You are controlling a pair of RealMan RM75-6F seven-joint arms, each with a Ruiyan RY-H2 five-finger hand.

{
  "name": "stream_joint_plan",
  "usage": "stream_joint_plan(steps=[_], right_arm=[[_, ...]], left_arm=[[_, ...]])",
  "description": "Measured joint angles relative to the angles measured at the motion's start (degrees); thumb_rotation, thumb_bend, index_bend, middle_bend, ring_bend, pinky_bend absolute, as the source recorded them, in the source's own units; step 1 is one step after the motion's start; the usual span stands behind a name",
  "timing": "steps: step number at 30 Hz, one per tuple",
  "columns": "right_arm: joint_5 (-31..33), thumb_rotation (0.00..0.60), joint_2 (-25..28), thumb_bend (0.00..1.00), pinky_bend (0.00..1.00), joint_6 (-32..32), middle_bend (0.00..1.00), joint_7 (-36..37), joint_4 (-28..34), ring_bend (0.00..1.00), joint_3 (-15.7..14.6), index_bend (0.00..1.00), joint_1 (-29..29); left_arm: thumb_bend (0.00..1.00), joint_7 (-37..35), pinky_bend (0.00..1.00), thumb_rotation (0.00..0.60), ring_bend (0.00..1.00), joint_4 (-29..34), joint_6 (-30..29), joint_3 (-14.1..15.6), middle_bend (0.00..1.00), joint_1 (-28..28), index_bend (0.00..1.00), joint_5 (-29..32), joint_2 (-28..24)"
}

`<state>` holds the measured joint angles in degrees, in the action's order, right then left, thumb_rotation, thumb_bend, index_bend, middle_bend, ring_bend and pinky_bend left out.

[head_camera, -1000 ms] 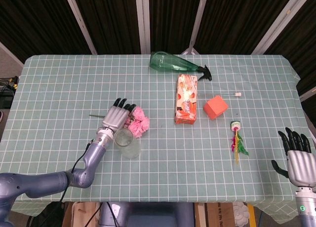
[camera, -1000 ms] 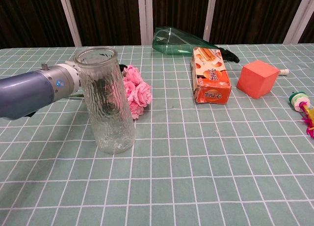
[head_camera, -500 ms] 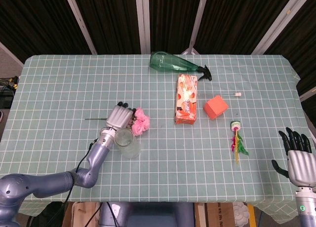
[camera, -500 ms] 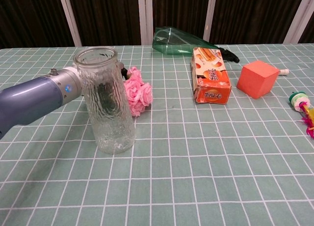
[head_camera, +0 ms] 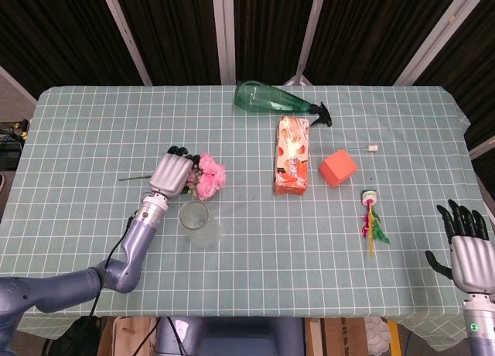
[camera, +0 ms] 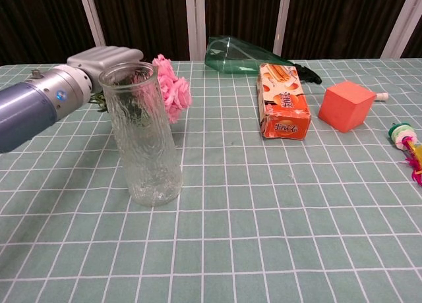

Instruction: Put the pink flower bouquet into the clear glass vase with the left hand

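A: Head view first. Containers?

B: One clear glass vase stands upright on the table, nothing inside it. The pink flower bouquet is just beyond the vase, outside it, held by the left hand, whose fingers are wrapped around the stems. A thin green stem sticks out to the left of the hand. A green spray bottle lies on its side near the far edge.

A: Surface and room?

B: Green checked cloth on the table; dark slatted panels behind. An orange snack box, an orange cube and a feathered toy lie well apart from the vase.

A: Anything cut off?

B: The right hand sits at the lower right corner, fingers apart and holding nothing.

A: Chest view?

B: The vase is in the foreground, empty. The bouquet shows behind its rim, raised off the cloth. The left hand is partly masked by the vase, so its grasp cannot be read here. The toy is cut by the right edge.
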<state>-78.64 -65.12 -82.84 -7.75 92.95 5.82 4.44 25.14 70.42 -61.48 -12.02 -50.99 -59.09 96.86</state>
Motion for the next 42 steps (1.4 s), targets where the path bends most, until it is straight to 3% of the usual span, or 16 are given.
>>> stream_joint_plan(steps=[5,11,15,22,33,42], right_arm=[[-0.15,0.600,-0.13,0.29,0.00,0.24,0.03,-0.27,0.04,0.01,-0.12,0.12,0.13],[-0.45,0.600,-0.36,0.29,0.00,0.68,0.03,-0.75,0.28,0.01,-0.33,0.12,0.42],[-0.72,0.600,-0.37,0.29,0.00,0.53,0.03,-0.72,0.44,0.01,-0.38,0.12,0.44],[-1.05,0.600,-0.15,0.29,0.00,0.46,0.03,0.06,0.39,0.01,-0.45,0.12,0.40],[-1.27,0.600,0.20,0.29,0.00,-0.01,0.03,1.19,0.22,0.01,-0.32,0.12,0.17],[-1.21,0.600,0.44,0.29,0.00,-0.25,0.03,2.04,0.07,0.01,-0.19,0.12,0.01]], left_arm=[[0.44,-10.21,0.24,0.600,0.26,2.97,-2.82,-1.26,0.46,2.40,0.40,-4.39,-4.26],[0.44,-25.86,0.24,0.600,0.25,9.41,-8.83,-3.41,0.45,6.41,0.40,-12.34,-13.55],[0.44,-36.32,0.24,0.600,0.25,16.14,-12.02,-5.32,0.45,9.11,0.40,-16.01,-20.34],[0.43,-49.48,0.24,0.600,0.25,29.57,-13.36,-8.79,0.45,13.11,0.40,-17.23,-31.47],[0.43,-70.30,0.24,0.600,0.25,44.01,-11.24,-11.15,0.45,15.34,0.40,-20.74,-36.98],[0.43,-74.75,0.24,0.600,0.25,48.83,-7.83,-10.19,0.45,13.95,0.40,-23.00,-35.66]])
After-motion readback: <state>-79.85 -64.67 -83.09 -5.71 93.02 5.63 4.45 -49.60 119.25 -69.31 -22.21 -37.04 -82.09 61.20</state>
